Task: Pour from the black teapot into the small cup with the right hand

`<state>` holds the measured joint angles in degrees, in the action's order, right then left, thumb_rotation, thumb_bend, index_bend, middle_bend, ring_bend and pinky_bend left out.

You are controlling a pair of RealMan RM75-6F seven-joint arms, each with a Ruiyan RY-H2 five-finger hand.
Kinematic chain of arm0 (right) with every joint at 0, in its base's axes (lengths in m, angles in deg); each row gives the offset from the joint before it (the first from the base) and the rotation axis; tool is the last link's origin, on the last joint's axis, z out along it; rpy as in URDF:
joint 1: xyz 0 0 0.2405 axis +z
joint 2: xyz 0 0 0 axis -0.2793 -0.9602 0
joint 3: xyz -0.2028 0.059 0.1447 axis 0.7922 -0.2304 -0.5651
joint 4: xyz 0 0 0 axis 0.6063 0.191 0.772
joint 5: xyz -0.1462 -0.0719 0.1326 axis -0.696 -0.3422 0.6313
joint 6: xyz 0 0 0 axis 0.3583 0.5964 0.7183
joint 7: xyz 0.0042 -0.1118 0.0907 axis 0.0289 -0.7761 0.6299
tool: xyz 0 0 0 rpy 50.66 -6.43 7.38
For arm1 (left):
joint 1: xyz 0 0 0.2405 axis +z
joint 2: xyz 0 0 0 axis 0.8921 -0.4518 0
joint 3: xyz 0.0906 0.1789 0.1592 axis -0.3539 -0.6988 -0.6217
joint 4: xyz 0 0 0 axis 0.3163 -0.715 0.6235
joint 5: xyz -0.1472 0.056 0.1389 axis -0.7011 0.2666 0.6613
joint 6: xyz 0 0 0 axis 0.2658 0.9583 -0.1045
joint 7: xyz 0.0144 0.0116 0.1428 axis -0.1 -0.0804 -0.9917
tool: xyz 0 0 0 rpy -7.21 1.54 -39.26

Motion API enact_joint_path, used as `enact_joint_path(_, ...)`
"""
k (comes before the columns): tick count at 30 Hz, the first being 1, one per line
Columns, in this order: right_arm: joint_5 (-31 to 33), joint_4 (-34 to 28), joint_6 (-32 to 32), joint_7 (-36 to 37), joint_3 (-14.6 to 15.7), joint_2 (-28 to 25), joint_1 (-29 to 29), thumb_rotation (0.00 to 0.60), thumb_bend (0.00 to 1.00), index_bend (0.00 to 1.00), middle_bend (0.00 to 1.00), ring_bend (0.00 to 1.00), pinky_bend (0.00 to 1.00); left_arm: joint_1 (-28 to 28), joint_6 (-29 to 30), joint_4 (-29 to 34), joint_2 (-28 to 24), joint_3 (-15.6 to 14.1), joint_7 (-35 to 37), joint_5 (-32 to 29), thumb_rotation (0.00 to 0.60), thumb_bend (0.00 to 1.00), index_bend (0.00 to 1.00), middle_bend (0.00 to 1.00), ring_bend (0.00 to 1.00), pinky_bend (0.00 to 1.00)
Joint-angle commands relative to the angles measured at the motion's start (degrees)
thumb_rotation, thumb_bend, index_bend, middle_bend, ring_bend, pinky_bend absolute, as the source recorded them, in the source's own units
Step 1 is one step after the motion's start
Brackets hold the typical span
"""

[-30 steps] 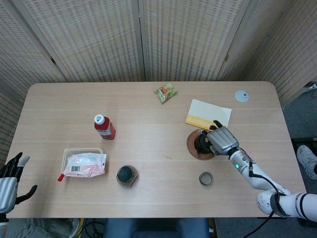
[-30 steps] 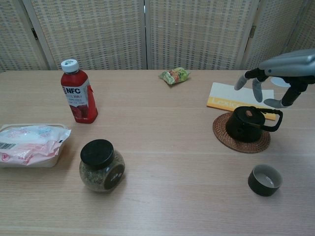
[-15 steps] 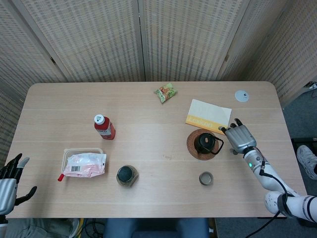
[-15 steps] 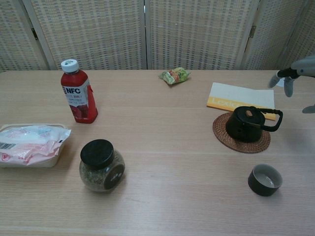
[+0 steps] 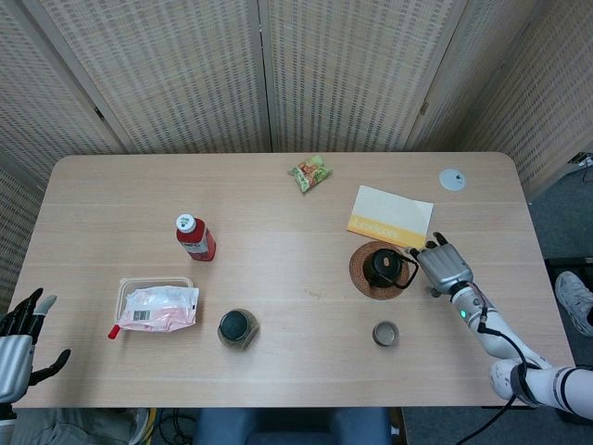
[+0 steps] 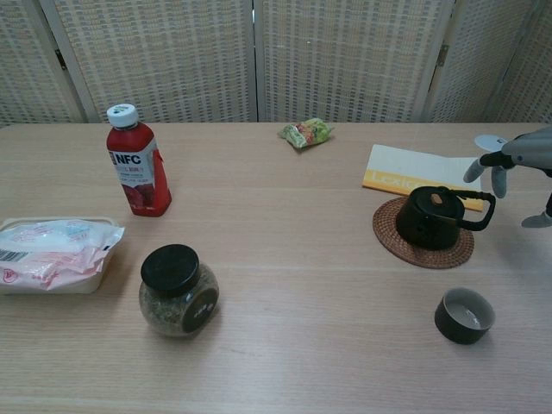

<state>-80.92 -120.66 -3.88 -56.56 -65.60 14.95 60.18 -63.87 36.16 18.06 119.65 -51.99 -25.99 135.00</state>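
The black teapot (image 5: 381,269) (image 6: 434,217) stands on a round woven coaster (image 5: 363,278) (image 6: 422,249), its handle pointing toward my right hand. The small dark cup (image 5: 385,334) (image 6: 464,316) sits on the table in front of the coaster, empty inside. My right hand (image 5: 443,264) (image 6: 515,169) hovers just right of the teapot's handle, fingers spread, holding nothing. My left hand (image 5: 18,336) hangs off the table's near left corner, fingers apart and empty; the chest view does not show it.
A yellow-edged booklet (image 5: 391,217) lies behind the coaster. A snack packet (image 5: 309,173), a white disc (image 5: 452,180), a red juice bottle (image 5: 195,237), a tray with a wrapped packet (image 5: 156,305) and a dark-lidded jar (image 5: 238,329) lie elsewhere on the table.
My right hand pulled off the teapot to the right, then dropped lower and edged back toward the handle. The teapot and cup stayed put.
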Motion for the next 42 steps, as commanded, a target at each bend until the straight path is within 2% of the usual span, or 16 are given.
enact_joint_path(1, -0.87, 0.57, 0.0, 0.27, -0.15, 0.68, -0.34, 0.6, 0.21, 0.17, 0.33, 0.16, 0.08, 0.03, 0.01, 0.03, -0.02, -0.02, -0.01, 0.02, 0.6, 0.24, 0.09, 0.0, 0.07, 0.13)
enact_joint_path(19, -4.55, -1.44, 2.42, -0.39, -1.01, 1.57, -2.29, 0.6, 0.22, 0.17, 0.33, 0.16, 0.08, 0.32, 0.16, -0.13, -0.1, -0.12, 0.3, 0.14, 0.6, 0.24, 0.09, 0.0, 0.07, 0.13)
enact_joint_path(23, -5.47, -4.03, 4.72, -1.12, -1.52, 0.05, -3.0, 0.6, 0.25, 0.17, 0.32, 0.16, 0.08, 0.54, 0.31, -0.29, -0.18, -0.15, 0.56, 0.03, 0.6, 0.24, 0.09, 0.0, 0.07, 0.13)
enact_joint_path(27, -8.03, -7.12, 7.61, -1.04, -1.81, -1.23, -4.17, 0.6, 0.26, 0.17, 0.3, 0.16, 0.01, 0.56, 0.5, -0.38, -0.11, -0.23, 0.76, 0.45, 0.6, 0.24, 0.09, 0.0, 0.07, 0.13)
enact_joint_path(32, -10.92, -10.23, 9.74, -0.72, -1.55, -2.38, -5.67, 0.6, 0.26, 0.18, 0.28, 0.15, 0.0, 0.64, 0.62, -0.58, -0.17, -0.3, 1.09, 0.66, 0.6, 0.24, 0.09, 0.0, 0.08, 0.13)
enact_joint_path(36, -12.72, -10.85, 11.44, -0.76, -1.63, -1.96, -6.74, 0.6, 0.29, 0.25, 0.28, 0.16, 0.0, 0.74, 0.84, -0.73, -0.26, -0.31, 1.51, 0.83, 0.6, 0.24, 0.09, 0.0, 0.08, 0.13)
enact_joint_path(42, -13.18, -9.42, 12.04, -0.49, -2.39, -0.26, -7.59, 0.6, 0.31, 0.32, 0.32, 0.23, 0.0, 0.84, 0.85, -1.43, -0.22, -0.34, 2.35, 0.87, 0.6, 0.24, 0.09, 0.0, 0.08, 0.13)
